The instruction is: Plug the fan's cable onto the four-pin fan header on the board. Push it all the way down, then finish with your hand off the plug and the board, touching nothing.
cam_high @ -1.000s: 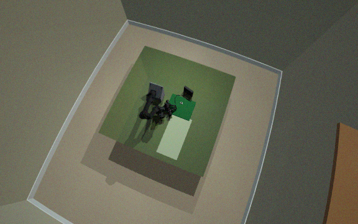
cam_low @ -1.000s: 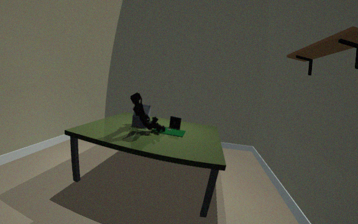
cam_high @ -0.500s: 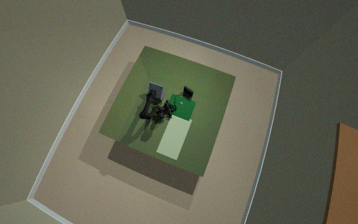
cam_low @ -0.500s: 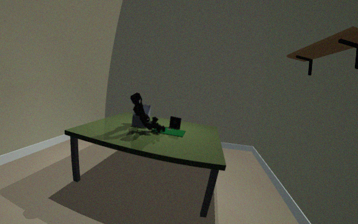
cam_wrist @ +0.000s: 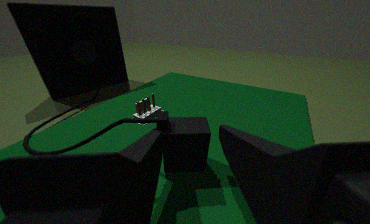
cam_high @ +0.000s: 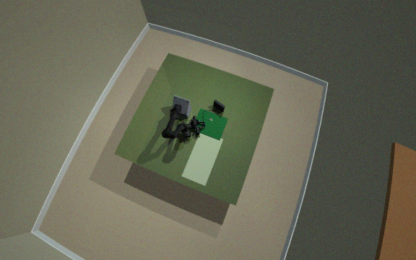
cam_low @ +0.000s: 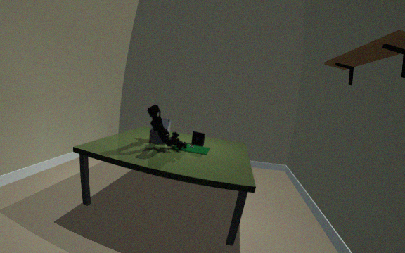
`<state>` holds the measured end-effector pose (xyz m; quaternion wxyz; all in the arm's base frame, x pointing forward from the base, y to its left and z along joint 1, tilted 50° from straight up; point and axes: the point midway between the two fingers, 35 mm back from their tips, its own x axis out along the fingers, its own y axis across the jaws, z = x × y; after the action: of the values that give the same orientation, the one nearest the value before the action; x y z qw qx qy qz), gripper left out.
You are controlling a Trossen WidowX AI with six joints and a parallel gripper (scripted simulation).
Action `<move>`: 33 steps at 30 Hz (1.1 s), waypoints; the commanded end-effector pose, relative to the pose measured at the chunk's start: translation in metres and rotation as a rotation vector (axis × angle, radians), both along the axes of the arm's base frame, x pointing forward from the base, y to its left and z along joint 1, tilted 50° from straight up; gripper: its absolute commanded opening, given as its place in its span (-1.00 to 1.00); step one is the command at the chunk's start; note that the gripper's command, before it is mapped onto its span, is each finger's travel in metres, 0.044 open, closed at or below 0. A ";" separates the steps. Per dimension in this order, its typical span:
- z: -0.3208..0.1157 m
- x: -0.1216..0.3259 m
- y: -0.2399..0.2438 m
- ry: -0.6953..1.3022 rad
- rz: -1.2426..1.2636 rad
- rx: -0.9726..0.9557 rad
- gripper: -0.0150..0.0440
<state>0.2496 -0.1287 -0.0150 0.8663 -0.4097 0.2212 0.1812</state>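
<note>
The green board (cam_high: 217, 128) (cam_low: 200, 150) (cam_wrist: 266, 107) lies on the table. Its white four-pin header (cam_high: 211, 119) (cam_wrist: 147, 114) shows bare upright pins in the wrist view. The black plug (cam_wrist: 187, 150) is nearer the camera and right of the header, off the pins. Its black cable (cam_wrist: 51, 151) loops left to the dark square fan (cam_high: 219, 106) (cam_low: 198, 138) (cam_wrist: 76, 50). My gripper (cam_high: 202, 126) (cam_wrist: 191, 131) is open around the plug, with a gap at the right finger; the left finger is close to or touching it. Whether the plug rests on the board is unclear.
The fan stands upright behind the board, with its cable crossing the board's left side. A grey block (cam_high: 181, 104) is near the arm's base. A pale rectangular patch (cam_high: 202, 160) shows on the green table (cam_high: 244, 108) (cam_low: 220, 169) beside the board. A wooden shelf (cam_low: 375, 49) is on the wall.
</note>
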 end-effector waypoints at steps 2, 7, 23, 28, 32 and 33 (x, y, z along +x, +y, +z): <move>0.000 0.000 0.000 0.000 0.000 0.000 0.20; 0.000 0.000 0.000 0.000 0.000 0.000 0.20; 0.028 -0.027 -0.003 0.017 0.005 -0.006 0.20; 0.038 -0.038 -0.001 0.018 0.006 -0.006 0.20; 0.047 -0.046 0.002 0.017 0.006 -0.006 0.20; 0.049 -0.048 0.003 0.016 0.006 -0.006 0.20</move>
<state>0.2079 -0.1286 0.0246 0.8631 -0.4079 0.2325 0.1863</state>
